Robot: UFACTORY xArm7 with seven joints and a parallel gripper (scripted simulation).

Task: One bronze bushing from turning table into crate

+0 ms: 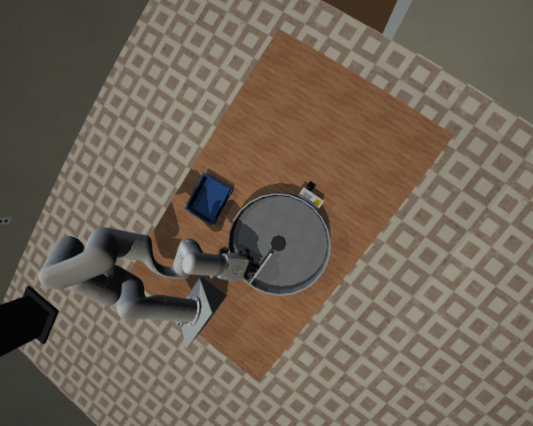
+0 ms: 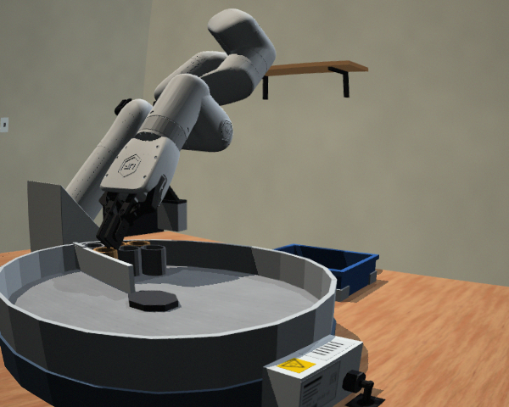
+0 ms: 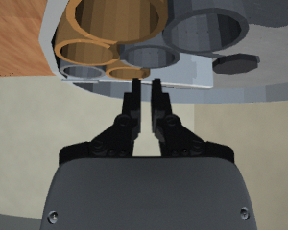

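Note:
My gripper (image 1: 253, 271) (image 2: 110, 244) (image 3: 146, 90) is shut with a narrow gap and nothing between its tips. It points down over the bushings beside the partition on the turning table (image 1: 303, 238) (image 2: 228, 306). The wrist view shows a large bronze bushing (image 3: 69, 34), a second bronze bushing (image 3: 87, 63) and a third bronze bushing (image 3: 120, 78), nearest the fingertips. A bronze rim (image 2: 105, 248) shows just under the tips in the exterior view. Dark grey bushings (image 2: 153, 261) (image 3: 204, 48) stand among them. The blue crate (image 1: 195, 191) (image 2: 360, 275) appears empty from above; its floor is hidden in the exterior view.
A thin upright partition (image 1: 263, 266) (image 2: 108, 268) runs from the rim toward the dark hub (image 1: 278, 242) (image 2: 153, 300) (image 3: 235, 63). The raised rim surrounds the table. A white control box (image 1: 311, 197) (image 2: 314, 372) is attached outside the rim.

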